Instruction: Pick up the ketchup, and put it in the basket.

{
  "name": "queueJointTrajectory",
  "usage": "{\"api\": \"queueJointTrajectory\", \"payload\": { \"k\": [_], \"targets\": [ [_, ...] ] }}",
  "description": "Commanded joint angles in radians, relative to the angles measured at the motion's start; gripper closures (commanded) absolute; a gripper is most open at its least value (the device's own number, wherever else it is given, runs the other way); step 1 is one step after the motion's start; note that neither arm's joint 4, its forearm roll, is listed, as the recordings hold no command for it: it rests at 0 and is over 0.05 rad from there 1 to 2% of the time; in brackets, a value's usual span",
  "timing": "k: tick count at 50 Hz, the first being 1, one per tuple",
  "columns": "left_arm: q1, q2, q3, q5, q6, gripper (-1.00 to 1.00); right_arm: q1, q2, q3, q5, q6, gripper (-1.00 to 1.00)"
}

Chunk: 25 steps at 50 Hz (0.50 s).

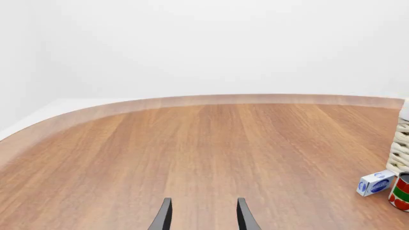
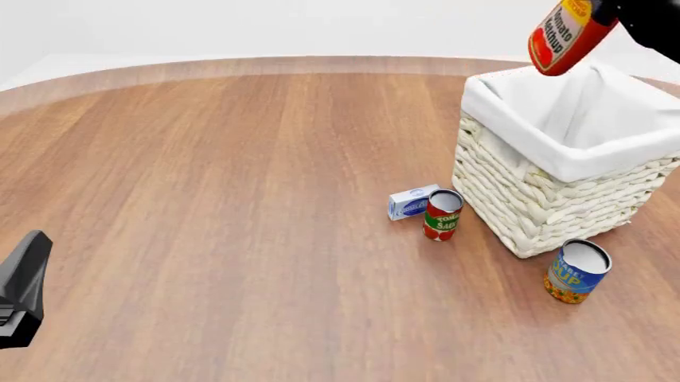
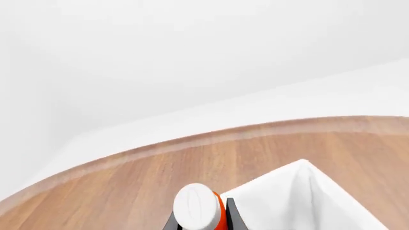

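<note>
The ketchup (image 2: 566,36), a red bottle with white label text, hangs tilted in the air above the far left corner of the basket (image 2: 531,199). My right gripper (image 2: 606,12) is shut on it at the upper right edge of the front view. In the right wrist view the ketchup's white end (image 3: 196,206) sits between the dark fingers (image 3: 231,216), with the basket's white liner (image 3: 300,201) just beyond. My left gripper (image 1: 204,218) is open and holds nothing, low over bare wood at the near left (image 2: 24,290).
A red-and-green tomato can (image 2: 442,215) and a small blue-and-white box (image 2: 412,202) stand just left of the basket. A blue-and-yellow can (image 2: 577,270) stands in front of it. The box (image 1: 376,182) and tomato can (image 1: 401,191) also show in the left wrist view.
</note>
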<state>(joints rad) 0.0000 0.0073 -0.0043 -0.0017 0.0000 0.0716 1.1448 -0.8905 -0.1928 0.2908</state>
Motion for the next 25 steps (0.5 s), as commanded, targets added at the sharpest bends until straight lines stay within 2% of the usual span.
{"api": "queueJointTrajectory", "payload": {
  "k": [1,10,25],
  "targets": [
    [0.000,0.000,0.000,0.000,0.000,-1.00,-0.086,-0.054,0.036,-0.001,-0.005,1.00],
    [0.000,0.000,0.000,0.000,0.000,-1.00,-0.112,-0.087,0.097,-0.001,-0.015,1.00],
    [0.000,0.000,0.000,0.000,0.000,-1.00,-0.134,-0.083,0.113,0.005,-0.034,1.00]
  ]
}}
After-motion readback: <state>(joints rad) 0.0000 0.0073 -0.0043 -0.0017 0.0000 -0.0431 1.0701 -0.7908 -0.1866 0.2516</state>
